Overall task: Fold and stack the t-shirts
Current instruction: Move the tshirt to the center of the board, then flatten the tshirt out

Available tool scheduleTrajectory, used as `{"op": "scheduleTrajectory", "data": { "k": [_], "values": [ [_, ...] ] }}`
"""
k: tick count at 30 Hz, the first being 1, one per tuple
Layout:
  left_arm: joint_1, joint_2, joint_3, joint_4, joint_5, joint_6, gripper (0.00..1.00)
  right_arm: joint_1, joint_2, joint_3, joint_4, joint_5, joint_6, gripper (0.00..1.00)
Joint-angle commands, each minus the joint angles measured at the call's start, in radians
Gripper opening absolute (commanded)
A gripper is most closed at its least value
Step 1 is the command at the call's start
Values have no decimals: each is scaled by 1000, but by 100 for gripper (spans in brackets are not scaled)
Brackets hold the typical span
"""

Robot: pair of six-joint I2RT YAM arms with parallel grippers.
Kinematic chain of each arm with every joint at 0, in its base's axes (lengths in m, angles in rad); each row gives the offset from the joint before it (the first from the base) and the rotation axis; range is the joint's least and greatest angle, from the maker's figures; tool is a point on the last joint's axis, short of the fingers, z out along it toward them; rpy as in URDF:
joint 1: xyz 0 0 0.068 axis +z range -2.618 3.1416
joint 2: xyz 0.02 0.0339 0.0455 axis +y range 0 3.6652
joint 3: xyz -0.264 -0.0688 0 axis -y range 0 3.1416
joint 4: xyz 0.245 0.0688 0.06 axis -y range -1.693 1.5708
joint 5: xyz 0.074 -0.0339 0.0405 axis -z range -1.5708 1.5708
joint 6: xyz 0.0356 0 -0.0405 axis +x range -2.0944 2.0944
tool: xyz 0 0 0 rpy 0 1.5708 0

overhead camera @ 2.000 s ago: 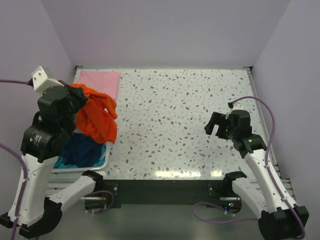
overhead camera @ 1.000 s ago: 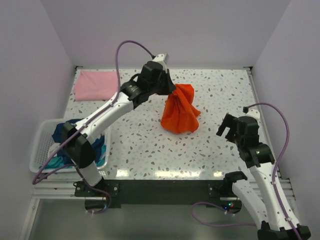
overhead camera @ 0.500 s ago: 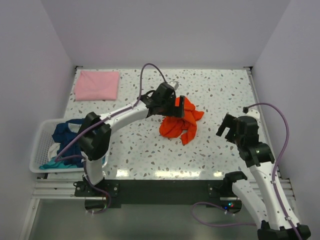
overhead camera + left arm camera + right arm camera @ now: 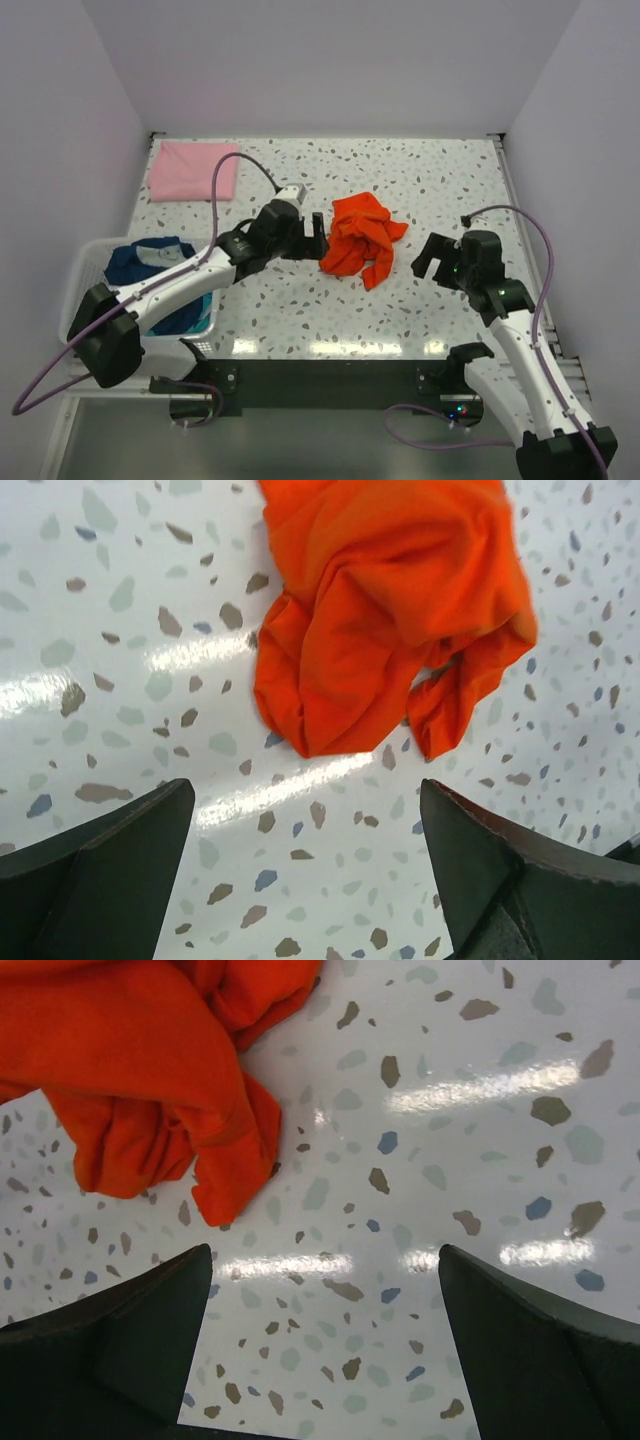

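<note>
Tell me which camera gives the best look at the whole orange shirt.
Top external: the orange shirt lies crumpled on the table with its full outline visible. Left wrist shows the folds closer but cuts it off at the top edge. Right wrist catches only one part, cropped at the top and left.

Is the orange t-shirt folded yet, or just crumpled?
Crumpled: the orange t-shirt lies in a bunched, creased heap on the table, with no neat folds.
</note>
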Motion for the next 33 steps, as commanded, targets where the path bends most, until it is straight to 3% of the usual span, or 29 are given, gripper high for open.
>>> {"op": "scheduleTrajectory", "data": {
  "k": [1,4,7,10,19,25,26,27,33],
  "values": [
    [1,-9,-123,134,38,-48,100,3,-19,-63,156,-163,19,99],
    [1,44,-149,202,106,-60,100,6,-1,-132,250,-237,73,99],
    [1,136,-142,259,126,-66,98,16,9,-175,278,-217,87,99],
    [1,227,-105,285,172,-77,92,23,24,-199,330,-228,102,99],
    [1,356,-62,346,204,-89,61,139,134,-218,423,-159,116,99],
    [3,391,-34,354,193,-81,22,239,268,-187,469,-93,124,99],
    [1,390,-24,343,176,-81,4,249,285,-178,483,-79,127,99],
    [1,385,-22,333,167,-78,0,257,298,-172,492,-71,131,99],
    [1,301,-76,322,120,-80,0,329,421,-130,561,18,128,97]
  ]
}}
